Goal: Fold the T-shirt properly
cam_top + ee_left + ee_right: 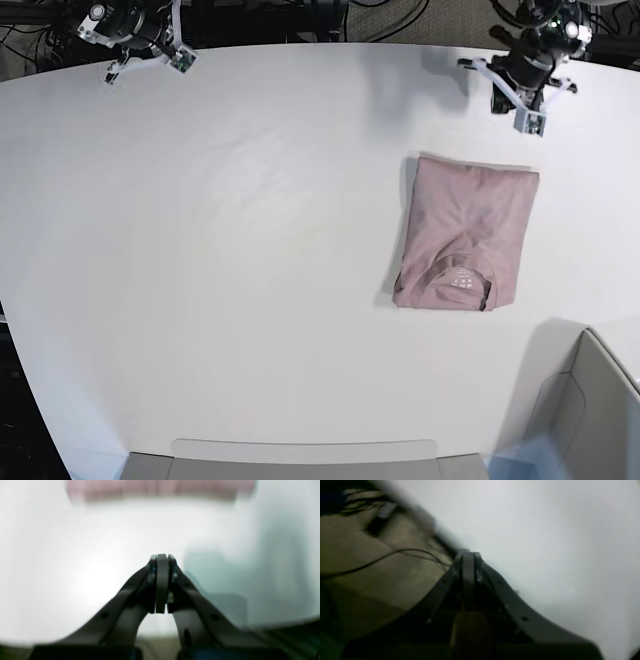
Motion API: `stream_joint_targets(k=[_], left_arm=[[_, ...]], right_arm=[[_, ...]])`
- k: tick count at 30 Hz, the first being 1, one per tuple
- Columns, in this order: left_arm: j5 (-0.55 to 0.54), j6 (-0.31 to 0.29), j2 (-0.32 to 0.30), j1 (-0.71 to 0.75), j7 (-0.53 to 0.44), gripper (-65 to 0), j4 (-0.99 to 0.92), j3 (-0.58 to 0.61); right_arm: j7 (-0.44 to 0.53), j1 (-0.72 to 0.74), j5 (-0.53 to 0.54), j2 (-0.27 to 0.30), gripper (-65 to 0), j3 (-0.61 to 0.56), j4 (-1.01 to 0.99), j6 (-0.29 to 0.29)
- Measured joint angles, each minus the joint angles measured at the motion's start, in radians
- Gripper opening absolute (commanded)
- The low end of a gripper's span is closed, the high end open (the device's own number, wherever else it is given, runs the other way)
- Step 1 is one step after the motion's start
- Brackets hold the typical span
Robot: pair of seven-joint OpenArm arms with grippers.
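Table: white table [250, 300]; broad, smooth top with a curved far edge; it fills most of the base view
On it: pink T-shirt [465, 235], folded into a neat rectangle; lies flat on the right half of the base view; collar and pale neck label face up at the near end
Wrist views: blurred; shirt edge [160, 490] on the white top in the left one only

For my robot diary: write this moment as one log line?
T-shirt: folded, on table | left gripper: shut, empty | right gripper: shut, empty

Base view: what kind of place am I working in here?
Probably a robot lab bench: a large white curved table, a folded dusty-pink cotton T-shirt, and tangled black cables behind the far edge.
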Motion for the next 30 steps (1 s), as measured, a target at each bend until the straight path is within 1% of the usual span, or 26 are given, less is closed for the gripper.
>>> stream_joint_targets(k=[3, 7, 9, 10, 12, 13, 14, 16, 18, 19, 20, 21, 22, 24, 26, 28, 30], left_arm=[[-0.003, -0.006, 0.002, 0.102, 0.000, -65.0, 0.000, -0.001], [0.006, 0.002, -0.001, 0.225, -0.001, -65.0, -0.009, -0.001], [0.030, 0.000, 0.004, 0.258, -0.007, -65.0, -0.060, 0.007], [0.052, -0.004, 0.023, 0.258, -0.018, -65.0, -0.105, 0.007], [0.158, 0.015, 0.065, 0.251, -0.032, -65.0, -0.233, 0.007], [0.192, 0.005, 0.075, 0.236, -0.063, -65.0, -0.305, 0.018], [0.229, 0.005, 0.076, 0.219, -0.090, -65.0, -0.389, 0.048], [0.276, -0.002, 0.076, 0.182, -0.174, -65.0, -0.541, 0.104], [0.295, -0.008, 0.082, 0.145, -0.198, -65.0, -0.667, 0.138], [0.301, -0.001, 0.085, 0.128, -0.218, -65.0, -0.707, 0.144], [0.293, 0.000, 0.085, 0.110, -0.222, -65.0, -0.742, 0.145], [0.298, -0.004, 0.084, 0.097, -0.220, -65.0, -0.774, 0.148], [0.295, -0.003, 0.083, 0.080, -0.224, -65.0, -0.803, 0.148], [0.297, 0.001, 0.082, 0.029, -0.231, -65.0, -0.864, 0.148], [0.306, 0.005, 0.082, -0.026, -0.233, -65.0, -0.944, 0.145], [0.296, 0.001, 0.085, -0.082, -0.276, -65.0, -1.045, 0.144], [0.289, 0.002, 0.087, -0.136, -0.352, -65.0, -1.146, 0.145]], right_arm=[[0.027, -0.117, -0.004, 0.020, -65.0, -0.002, -0.001, 0.000], [0.039, -0.205, -0.002, 0.062, -65.0, -0.002, 0.000, 0.000], [0.037, -0.253, -0.013, 0.083, -65.0, -0.005, 0.000, 0.000], [0.031, -0.269, -0.020, 0.092, -65.0, -0.019, -0.001, 0.000], [0.030, -0.278, -0.017, 0.114, -65.0, -0.071, -0.018, 0.000], [0.048, -0.271, -0.013, 0.121, -65.0, -0.105, -0.038, 0.000], [0.055, -0.261, 0.005, 0.129, -65.0, -0.138, -0.075, -0.001], [0.051, -0.227, -0.019, 0.151, -65.0, -0.216, -0.163, 0.000], [0.040, -0.188, -0.019, 0.175, -65.0, -0.305, -0.250, 0.000], [0.040, -0.170, -0.004, 0.185, -65.0, -0.344, -0.282, -0.050], [0.047, -0.143, 0.004, 0.191, -65.0, -0.382, -0.320, -0.134], [0.050, -0.110, -0.009, 0.190, -65.0, -0.413, -0.369, -0.203], [0.047, -0.070, -0.015, 0.189, -65.0, -0.441, -0.415, -0.258], [0.056, 0.002, -0.010, 0.197, -65.0, -0.493, -0.492, -0.335], [0.060, 0.080, -0.016, 0.198, -65.0, -0.548, -0.595, -0.352], [0.098, 0.155, -0.018, 0.199, -65.0, -0.606, -0.711, -0.350], [0.175, 0.226, -0.011, 0.188, -65.0, -0.660, -0.833, -0.352]])
